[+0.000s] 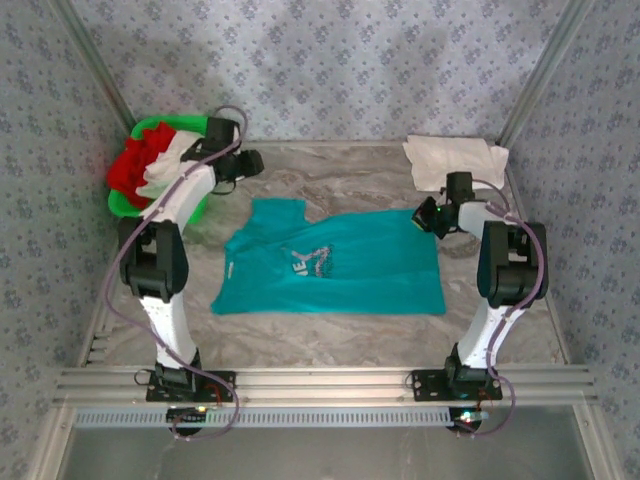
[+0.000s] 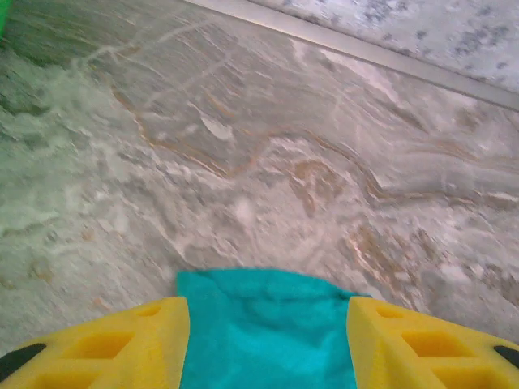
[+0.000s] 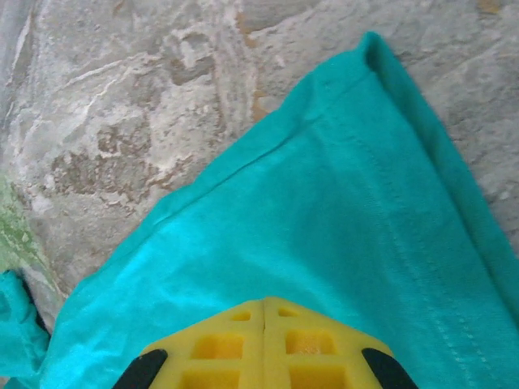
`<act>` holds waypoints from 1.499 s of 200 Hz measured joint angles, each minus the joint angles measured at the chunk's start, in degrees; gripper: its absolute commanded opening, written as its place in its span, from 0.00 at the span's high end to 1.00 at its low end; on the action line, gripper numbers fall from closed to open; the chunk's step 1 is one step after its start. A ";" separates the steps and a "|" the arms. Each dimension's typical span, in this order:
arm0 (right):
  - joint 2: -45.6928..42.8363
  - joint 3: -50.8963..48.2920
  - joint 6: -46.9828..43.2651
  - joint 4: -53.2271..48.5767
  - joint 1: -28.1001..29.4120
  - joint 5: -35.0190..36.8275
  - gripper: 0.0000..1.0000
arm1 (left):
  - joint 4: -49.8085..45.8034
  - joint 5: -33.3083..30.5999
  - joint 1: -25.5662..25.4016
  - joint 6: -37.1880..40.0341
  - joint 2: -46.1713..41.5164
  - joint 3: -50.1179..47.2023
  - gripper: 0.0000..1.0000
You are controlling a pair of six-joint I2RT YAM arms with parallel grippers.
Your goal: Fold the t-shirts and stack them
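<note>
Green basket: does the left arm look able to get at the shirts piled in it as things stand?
Probably yes. The left tool stands open right beside the green basket, the red and white shirts are heaped above its rim, and nothing lies between.

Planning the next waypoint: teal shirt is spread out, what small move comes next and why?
Probably open the right hand and lift it clear. It is shut at the teal t-shirt's far right corner, while the left hand stands open over the far left edge and the shirt lies spread on the table.
</note>
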 measured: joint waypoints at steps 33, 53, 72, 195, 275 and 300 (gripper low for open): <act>-0.55 1.33 -2.19 -1.38 0.35 -0.70 0.95 | -4.39 0.44 -0.31 2.45 9.75 4.09 0.41; -0.59 1.70 -2.91 -1.81 0.52 -1.09 0.94 | -7.48 0.42 -0.87 2.86 13.62 4.09 0.41; -0.59 1.73 -3.23 -2.05 0.74 -1.38 0.94 | -9.53 0.37 -1.22 2.93 15.08 4.48 0.40; -0.66 1.73 -4.11 -2.84 1.11 -1.95 0.93 | -8.22 2.43 -1.79 3.39 20.11 10.82 0.72; -1.49 7.02 -7.45 -8.24 -0.90 -1.05 0.83 | -8.15 3.43 -1.77 2.73 21.62 13.90 1.00; -0.24 11.58 -9.70 -10.97 -1.99 -0.24 0.76 | -7.93 3.06 -1.75 3.06 21.42 14.27 1.00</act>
